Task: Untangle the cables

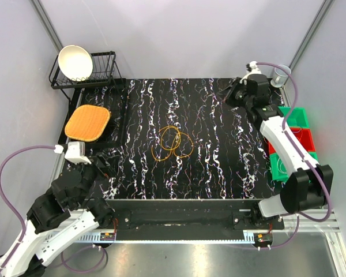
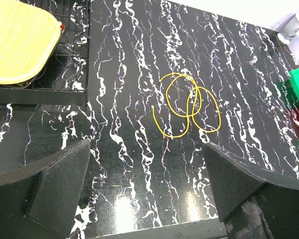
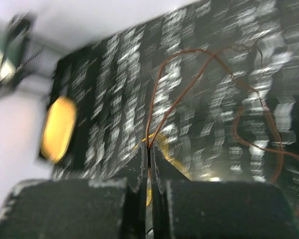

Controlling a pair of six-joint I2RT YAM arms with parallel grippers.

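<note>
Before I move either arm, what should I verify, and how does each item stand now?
1. Are the left jaws open and empty: ok, they are spread wide above the mat with nothing between them.
2. Do the right jaws have a grip: ok, they are shut on the red cable, which comes out between them.
3. Is the yellow cable free of both arms: ok, it lies mid-mat, untouched.
4. Is the yellow cable untangled: not ok, its loops cross each other.
5. Is the red cable clear of the yellow cable: cannot tell, the right wrist view is blurred.
</note>
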